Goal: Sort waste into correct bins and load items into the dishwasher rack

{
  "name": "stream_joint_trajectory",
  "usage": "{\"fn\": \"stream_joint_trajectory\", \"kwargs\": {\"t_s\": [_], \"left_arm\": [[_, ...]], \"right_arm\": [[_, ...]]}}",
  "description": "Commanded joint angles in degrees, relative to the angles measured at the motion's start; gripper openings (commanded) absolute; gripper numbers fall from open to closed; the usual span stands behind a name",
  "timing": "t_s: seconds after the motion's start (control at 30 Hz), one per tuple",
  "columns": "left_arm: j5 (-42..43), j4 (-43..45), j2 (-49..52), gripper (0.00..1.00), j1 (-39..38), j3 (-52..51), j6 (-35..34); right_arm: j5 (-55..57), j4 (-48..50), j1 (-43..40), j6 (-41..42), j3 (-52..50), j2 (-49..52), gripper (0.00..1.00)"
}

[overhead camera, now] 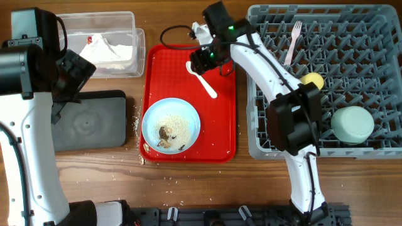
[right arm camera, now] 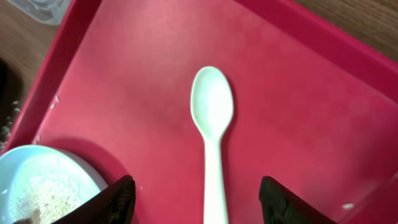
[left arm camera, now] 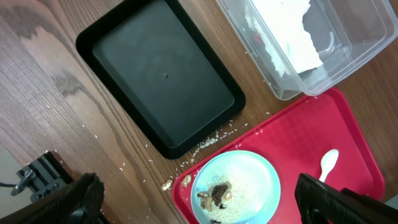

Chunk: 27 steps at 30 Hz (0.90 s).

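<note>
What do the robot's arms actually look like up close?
Both are smooth white tubes joined by chunky black housings. The right arm has a small green light and a looping black cable near its wrist. The left tool and right tool each end in two black fingers.

Note for your log: the right wrist view cuts the spoon [right arm camera: 212, 118] handle off at the bottom edge. Your left wrist view crops the plate [left arm camera: 249, 177] below and the clear tub [left arm camera: 339, 73] above. Overhead, your right arm [overhead camera: 264, 61] hides part of the rack [overhead camera: 377, 37].
</note>
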Motion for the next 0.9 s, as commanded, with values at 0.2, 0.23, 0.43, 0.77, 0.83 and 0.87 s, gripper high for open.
{"fn": "stream_joint_trajectory", "kwargs": {"t_s": [0.2, 0.23, 0.43, 0.77, 0.83, 0.87], "left_arm": [[0.1, 0.0, -0.1, 1.00, 0.4, 0.3, -0.9], [0.1, 0.0, -0.1, 1.00, 0.4, 0.3, -0.9], [0.1, 0.0, -0.1, 1.00, 0.4, 0.3, -0.9], [0.1, 0.0, -0.1, 1.00, 0.4, 0.3, -0.9], [0.1, 0.0, -0.1, 1.00, 0.4, 0.3, -0.9], [0.1, 0.0, -0.1, 1.00, 0.4, 0.3, -0.9]], "right_arm": [[10.7, 4.8, 3.9, -1.3, -3.7, 2.6, 0.56], [10.8, 4.8, 4.2, -1.3, -3.7, 3.4, 0.54], [11.2, 4.7, 4.8, -1.2, -3.7, 6.4, 0.46], [13.1, 4.4, 4.8, 1.1, -3.7, 6.9, 0.17], [14.2, 4.4, 4.7, 2.4, -3.5, 5.9, 0.12], [14.2, 4.3, 4.6, 3.0, -3.3, 5.1, 0.10]]}}
